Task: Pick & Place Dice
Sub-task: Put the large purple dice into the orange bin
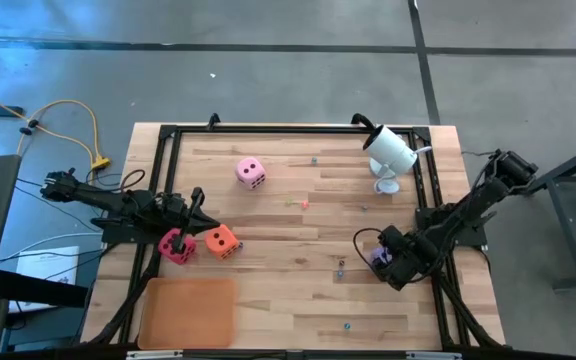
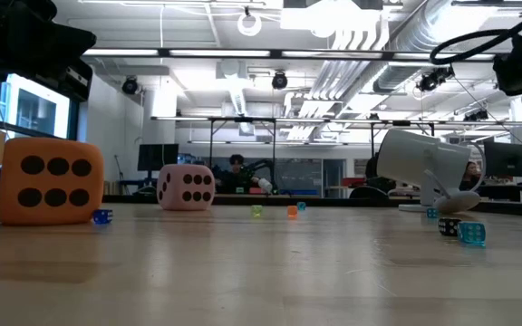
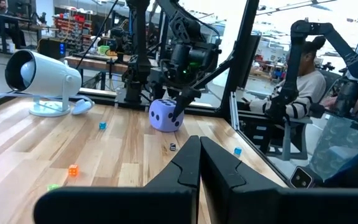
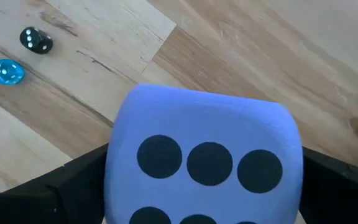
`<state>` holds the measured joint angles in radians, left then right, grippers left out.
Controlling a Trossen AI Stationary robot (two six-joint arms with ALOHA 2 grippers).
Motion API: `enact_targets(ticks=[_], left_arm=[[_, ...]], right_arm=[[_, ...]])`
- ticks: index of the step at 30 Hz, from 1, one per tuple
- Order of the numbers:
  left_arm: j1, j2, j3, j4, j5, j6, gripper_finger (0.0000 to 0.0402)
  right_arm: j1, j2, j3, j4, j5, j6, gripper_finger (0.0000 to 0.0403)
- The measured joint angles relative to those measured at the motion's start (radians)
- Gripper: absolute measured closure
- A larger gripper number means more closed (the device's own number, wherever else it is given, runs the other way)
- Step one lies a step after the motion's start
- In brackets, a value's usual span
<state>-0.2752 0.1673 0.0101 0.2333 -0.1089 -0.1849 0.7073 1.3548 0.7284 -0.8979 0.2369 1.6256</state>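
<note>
Wooden worktop (image 1: pixel 298 240): my right tool (image 1: pixel 393 262), spread wide at four o'clock, straddles the purple die (image 4: pixel 204 162), seemingly untouched. I'd centre, then squeeze gently. Left tool (image 1: pixel 190 215), pressed together, waits at nine o'clock.

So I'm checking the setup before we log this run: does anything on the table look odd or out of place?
Mostly the clutter: tiny loose dice, such as a blue one and a black one, lie scattered among the big foam dice. A white projector-like device also stands at the far right edge, tilted on its stand. Nothing looks spilled or damaged.
</note>
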Motion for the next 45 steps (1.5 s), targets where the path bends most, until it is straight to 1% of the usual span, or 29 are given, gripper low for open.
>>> enact_targets(ticks=[6, 15, 24, 28, 31, 35, 41, 45], left_arm=[[0.0, 0.0, 0.0, 0.0, 0.0, -0.002, 0.0401], [0.0, 0.0, 0.0, 0.0, 0.0, -0.002, 0.0401], [0.0, 0.0, 0.0, 0.0, 0.0, -0.002, 0.0401], [0.0, 0.0, 0.0, 0.0, 0.0, -0.002, 0.0401], [0.0, 0.0, 0.0, 0.0, 0.0, -0.002, 0.0401], [0.0, 0.0, 0.0, 0.0, 0.0, -0.002, 0.0401], [-0.002, 0.0, 0.0, 0.0, 0.002, -0.02, 0.0401], [0.0, 0.0, 0.0, 0.0, -0.001, 0.049, 0.0401]], right_arm=[[0.032, 0.004, -0.003, 0.018, 0.021, -0.011, 0.0003], [0.034, 0.008, -0.001, 0.027, 0.023, -0.011, 0.0003], [0.034, 0.012, 0.0, 0.032, 0.093, -0.008, 0.0003], [0.024, 0.04, 0.003, 0.033, 0.076, -0.004, 0.0003], [0.024, 0.075, 0.006, 0.047, 0.063, -0.005, 0.0014], [0.024, 0.105, 0.006, 0.061, 0.064, -0.035, 0.0048], [0.029, 0.081, 0.002, 0.07, 0.076, -0.034, 0.0048], [0.032, 0.061, 0.0, 0.074, 0.078, -0.037, 0.0048]])
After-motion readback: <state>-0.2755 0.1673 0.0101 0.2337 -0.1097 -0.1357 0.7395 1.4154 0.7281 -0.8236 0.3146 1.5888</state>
